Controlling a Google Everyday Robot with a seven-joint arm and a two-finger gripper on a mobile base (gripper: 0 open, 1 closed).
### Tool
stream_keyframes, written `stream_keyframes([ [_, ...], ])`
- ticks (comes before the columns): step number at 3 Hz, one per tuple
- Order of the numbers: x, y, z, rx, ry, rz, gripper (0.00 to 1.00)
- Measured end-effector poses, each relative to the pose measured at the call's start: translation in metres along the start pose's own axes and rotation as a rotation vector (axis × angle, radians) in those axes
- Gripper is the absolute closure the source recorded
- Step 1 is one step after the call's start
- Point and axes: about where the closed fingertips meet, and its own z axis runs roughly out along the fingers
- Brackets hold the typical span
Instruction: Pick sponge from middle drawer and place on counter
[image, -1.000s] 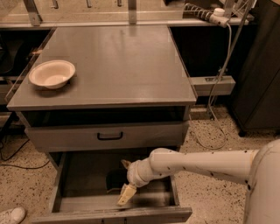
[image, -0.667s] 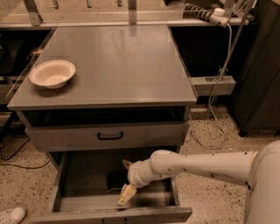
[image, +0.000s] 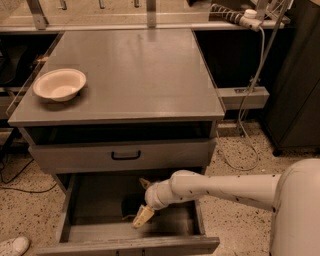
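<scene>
The middle drawer (image: 85, 205) is pulled out below the cabinet, with its grey floor showing. A small dark sponge (image: 131, 204) lies on that floor near the centre. My gripper (image: 143, 200) reaches into the drawer from the right on the white arm and is open. One pale fingertip (image: 142, 217) sits just in front of the sponge and the other (image: 145, 183) just behind it. I cannot tell whether the fingers touch the sponge. The counter (image: 135, 70) is the flat grey top above.
A white bowl (image: 59, 84) stands at the counter's left edge. A shut drawer with a black handle (image: 126, 155) sits above the open one. A grey shelf bar (image: 242, 97) and hanging cables (image: 250, 85) are to the right. A shoe (image: 12, 246) is at bottom left.
</scene>
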Motion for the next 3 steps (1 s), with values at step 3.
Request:
stream_keyframes([
  [3, 0.019, -0.011, 0.037, -0.016, -0.041, 0.012, 0.00],
])
